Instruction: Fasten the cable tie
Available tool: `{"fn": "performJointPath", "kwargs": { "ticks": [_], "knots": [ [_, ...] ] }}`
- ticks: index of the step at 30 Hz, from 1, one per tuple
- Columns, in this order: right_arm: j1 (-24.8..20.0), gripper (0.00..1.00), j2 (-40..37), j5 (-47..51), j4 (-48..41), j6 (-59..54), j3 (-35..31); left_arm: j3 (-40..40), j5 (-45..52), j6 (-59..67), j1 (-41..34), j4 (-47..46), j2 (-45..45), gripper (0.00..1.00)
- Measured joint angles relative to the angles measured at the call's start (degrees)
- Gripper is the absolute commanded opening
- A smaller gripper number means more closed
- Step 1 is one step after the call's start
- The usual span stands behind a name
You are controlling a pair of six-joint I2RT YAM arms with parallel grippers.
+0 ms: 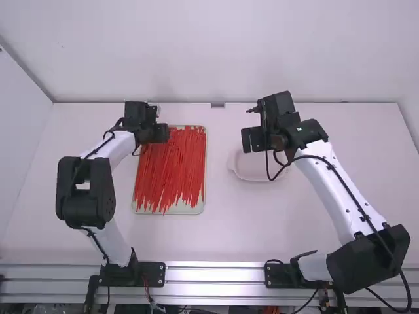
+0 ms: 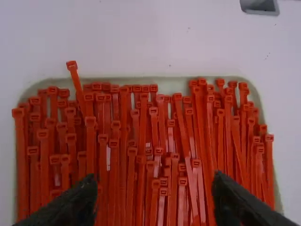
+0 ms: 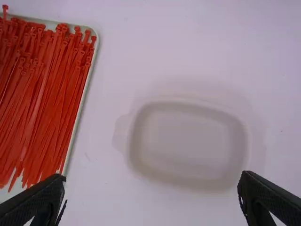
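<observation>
Likely pick-up stage. Left gripper (image 2: 150, 200) part open, empty, poised over red cable ties (image 2: 141, 136) heaped on tray (image 2: 155, 80). Right gripper (image 3: 150, 202) wide open, empty, above white dish (image 3: 188, 141). Next: lower, pinch single tie.

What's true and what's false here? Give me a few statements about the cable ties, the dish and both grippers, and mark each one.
The left gripper is open above the red cable ties. True.
The right gripper grips a tie. False: it is open and empty, above the white dish.
The dish holds a fastened tie. False: it is empty.
The ties lie in a tray. True.
</observation>
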Motion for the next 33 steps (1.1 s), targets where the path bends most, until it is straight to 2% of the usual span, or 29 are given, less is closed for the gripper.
{"fn": "performJointPath", "kwargs": {
  "ticks": [9,13,16,20,26,33],
  "knots": [
    [0.0,0.98,0.0,-0.02,0.09,0.7,0.0,-3.23,0.0,0.0,0.0,1.73,0.0,0.57],
    [0.0,0.98,0.0,0.04,0.35,1.55,0.0,-3.23,0.02,0.02,0.0,0.5,0.0,0.63],
    [0.0,0.98,0.0,-0.15,0.52,1.79,0.0,-3.23,0.0,0.04,0.0,-2.8,0.0,0.7],
    [0.0,0.98,0.0,0.02,0.5,1.75,0.0,-2.97,0.0,0.04,0.0,-8.76,0.0,0.69],
    [0.0,0.98,0.0,-0.11,0.52,1.62,0.0,3.76,0.0,-0.02,-0.28,-20.11,0.0,0.63],
    [0.0,0.98,0.0,-0.02,0.24,0.13,0.0,16.44,-0.68,0.04,-3.04,-30.16,0.0,0.73]
  ]
}}
